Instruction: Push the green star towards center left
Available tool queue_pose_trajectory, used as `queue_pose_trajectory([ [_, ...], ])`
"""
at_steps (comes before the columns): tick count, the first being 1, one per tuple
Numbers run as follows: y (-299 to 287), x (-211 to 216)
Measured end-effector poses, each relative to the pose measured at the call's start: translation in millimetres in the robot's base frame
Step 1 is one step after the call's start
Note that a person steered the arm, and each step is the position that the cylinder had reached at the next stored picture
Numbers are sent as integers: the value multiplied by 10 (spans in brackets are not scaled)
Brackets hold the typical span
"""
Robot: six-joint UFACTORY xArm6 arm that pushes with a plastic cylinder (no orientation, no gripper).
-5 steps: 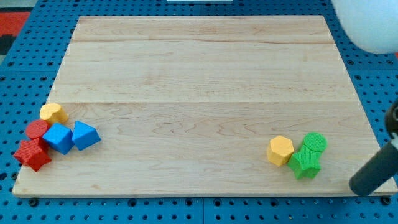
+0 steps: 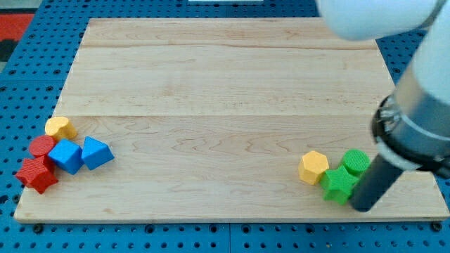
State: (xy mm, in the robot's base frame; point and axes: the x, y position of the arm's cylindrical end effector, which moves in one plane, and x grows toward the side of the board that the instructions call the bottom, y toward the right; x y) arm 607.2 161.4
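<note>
We take the wooden board (image 2: 232, 105) as landmark. The green star (image 2: 339, 184) sits near the board's bottom right corner, close to the bottom edge. It's compact and lobed, with no clear long axis and no heading we can read at this size.

Our tool is a plain dark rod, holding nothing. The rod comes down from the view's right. My tip (image 2: 363, 206) is on the board just right of the green star and slightly below it, touching or nearly so; we can't tell which.

Other blocks at that corner: a green cylinder (image 2: 356, 161) up-right of the star, apparently touching it, and a yellow hexagon (image 2: 313, 168) up-left of the star, just beside it.

At the board's bottom left corner there's a cluster:
- yellow block (image 2: 60, 127), topmost
- red cylinder (image 2: 41, 146) below it
- red star-like block (image 2: 36, 173) overhanging the board's left edge
- two blue blocks (image 2: 67, 155) (image 2: 96, 152) side by side, touching

There are no containers on the board.
</note>
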Motion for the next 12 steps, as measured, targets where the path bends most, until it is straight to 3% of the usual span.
queue_pose_trajectory([
  [1,-481,-6],
  [4,-855,-242],
  [6,-759,-252],
  [9,-155,-298],
  [12,-115,-114],
])
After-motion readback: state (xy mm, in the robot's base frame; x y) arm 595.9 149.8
